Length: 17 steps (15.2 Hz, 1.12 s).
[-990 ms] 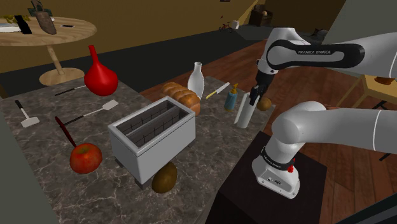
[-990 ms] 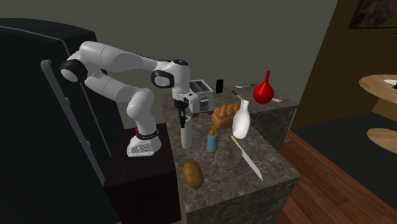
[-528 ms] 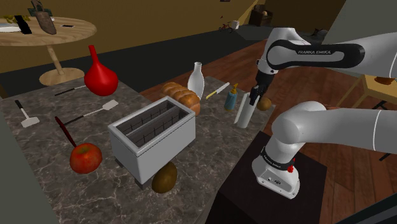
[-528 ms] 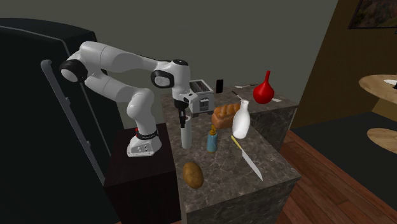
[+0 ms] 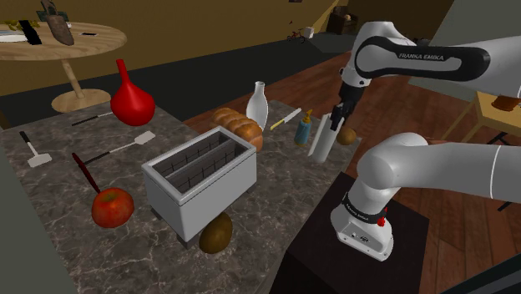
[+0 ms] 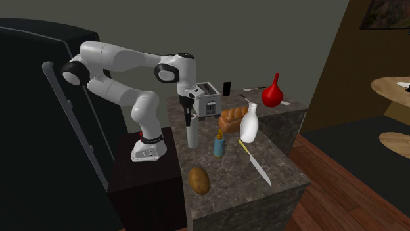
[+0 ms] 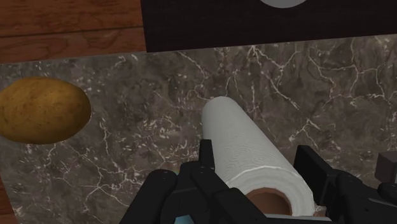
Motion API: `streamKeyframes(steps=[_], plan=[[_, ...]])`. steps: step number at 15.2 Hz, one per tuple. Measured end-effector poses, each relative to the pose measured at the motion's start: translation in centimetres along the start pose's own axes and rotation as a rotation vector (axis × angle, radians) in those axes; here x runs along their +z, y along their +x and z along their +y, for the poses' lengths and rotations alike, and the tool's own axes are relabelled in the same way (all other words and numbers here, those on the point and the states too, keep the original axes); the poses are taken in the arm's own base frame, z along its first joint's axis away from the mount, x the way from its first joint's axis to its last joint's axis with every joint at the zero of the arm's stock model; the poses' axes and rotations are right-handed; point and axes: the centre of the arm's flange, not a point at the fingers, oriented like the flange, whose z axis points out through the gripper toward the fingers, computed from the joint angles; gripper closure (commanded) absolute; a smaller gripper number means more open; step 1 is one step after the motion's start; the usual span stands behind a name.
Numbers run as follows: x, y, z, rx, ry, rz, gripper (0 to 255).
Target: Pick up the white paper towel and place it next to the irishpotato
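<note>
Over the marble counter [image 7: 159,95], on the side by the dark stand [image 6: 148,177], the black gripper [image 5: 337,124] is clamped on the upper end of the white paper towel [image 7: 245,143]; the roll's long axis runs along the fingers, near upright with a slight lean in the shoulder view, its brown core facing the hand; whether its foot clears the stone I cannot tell. What the coming move turns on: the potato [image 7: 41,118] lies on the same counter off to one side of the roll, near but apart, with bare stone between; in the second exterior view it sits nearer the camera than the roll. The arm's upper link [image 5: 422,57] reads FRANKA EMIKA; no other writing is legible.
</note>
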Motion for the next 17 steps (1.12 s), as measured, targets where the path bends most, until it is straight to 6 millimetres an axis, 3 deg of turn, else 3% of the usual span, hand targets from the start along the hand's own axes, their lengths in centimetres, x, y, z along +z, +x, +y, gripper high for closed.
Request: streamKeyframes(steps=[17], plan=[[-9.0, -0.3, -0.5, 0.0, 0.0, 0.0, 255]])
